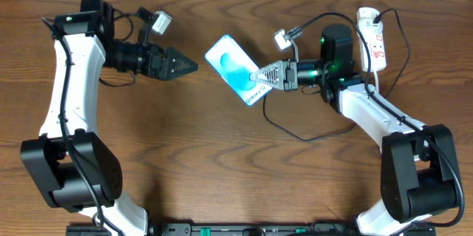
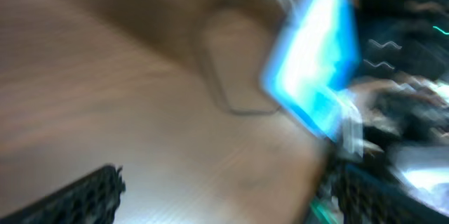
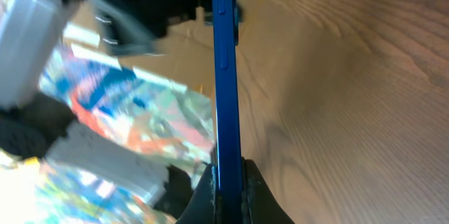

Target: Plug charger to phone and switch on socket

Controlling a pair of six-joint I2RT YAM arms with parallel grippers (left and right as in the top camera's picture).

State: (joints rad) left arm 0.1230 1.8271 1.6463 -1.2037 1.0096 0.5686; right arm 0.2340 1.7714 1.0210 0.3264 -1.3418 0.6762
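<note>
Near the surface's (image 1: 222, 169) rear middle, the right hand (image 1: 260, 77) clenches the phone (image 1: 229, 62); the left hand (image 1: 191, 64) hangs released, empty. Whether the charger (image 1: 299, 137) is connected is unclear; switching the rear-right socket (image 1: 375, 40) looks left to do.

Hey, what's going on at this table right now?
The right gripper is shut on one end of the phone and appears to hold it tilted well above the table, screen lit. The left gripper is open and empty, pointing toward the phone from the other side. The charger lies loose on the table and does not look connected to the phone yet. The socket sits at the far right; its switch is too small to read.
</note>
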